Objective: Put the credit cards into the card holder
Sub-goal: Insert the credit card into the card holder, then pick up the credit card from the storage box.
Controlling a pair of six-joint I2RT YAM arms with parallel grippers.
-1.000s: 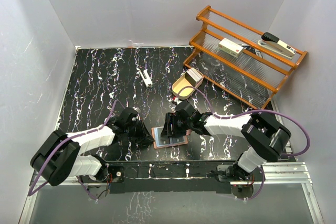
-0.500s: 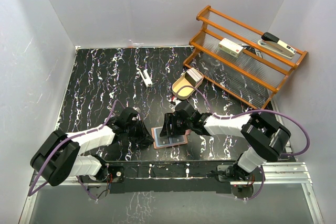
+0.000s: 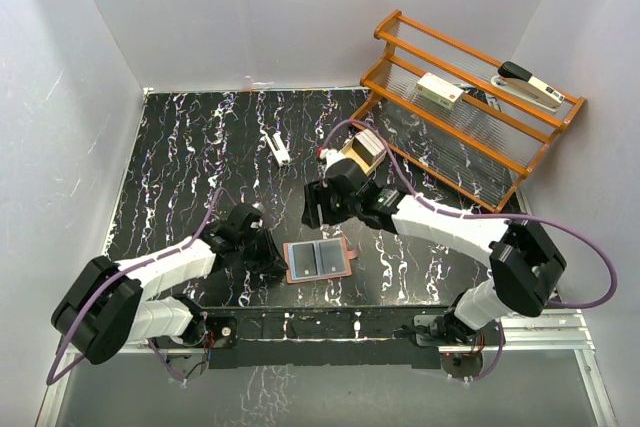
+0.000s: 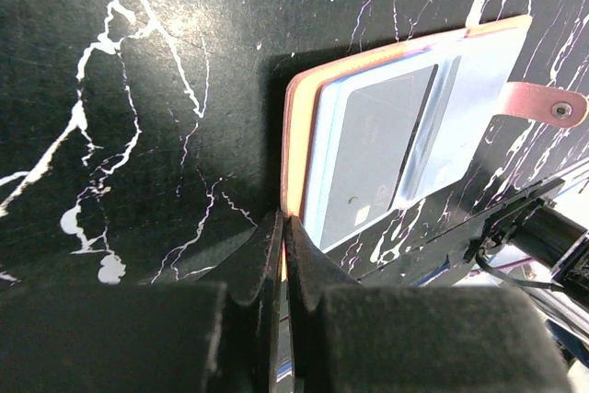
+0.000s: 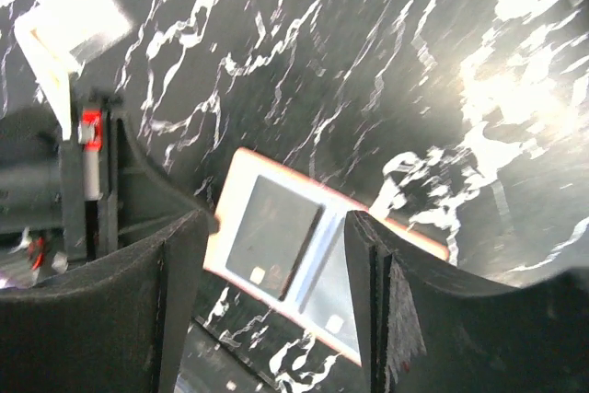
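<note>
**Card holder lies open under the left tool's grip; right tool hangs open above it**

The card holder point(image 3: 318, 260) lies opened flat on the black marbled tabletop point(image 3: 190, 157), near the front edge and between the two arms. Its pale blue-grey inside faces up, and a grey pocket point(image 3: 307, 261) sits in each of its two halves. A salmon tab point(image 4: 548, 103) sticks out from its right-hand edge.

The left tool point(image 4: 283, 225) is closed on the holder's left edge. The left wrist view shows both fingers pressed together on the salmon rim, low against the tabletop.

The right tool point(image 3: 314, 207) hovers above the tabletop just beyond the holder's far edge, not touching it. Its fingers point(image 5: 175, 301) stand wide apart with nothing between them, and its wrist view looks down through the gap at the open holder.

A small stack of credit cards point(image 3: 368, 143) rests at the far end of a tan wooden tray point(image 3: 351, 154), well apart from the holder. The right arm crosses in front of the tray and hides most of it.

In the far right corner a wooden rack point(image 3: 470, 122) carries a white box point(image 3: 438, 89) with a red mark and a black-and-cream stapler point(image 3: 528, 84). A small white object point(image 3: 278, 149) lies by itself on the tabletop, left of the tray; what it is cannot be told.
</note>
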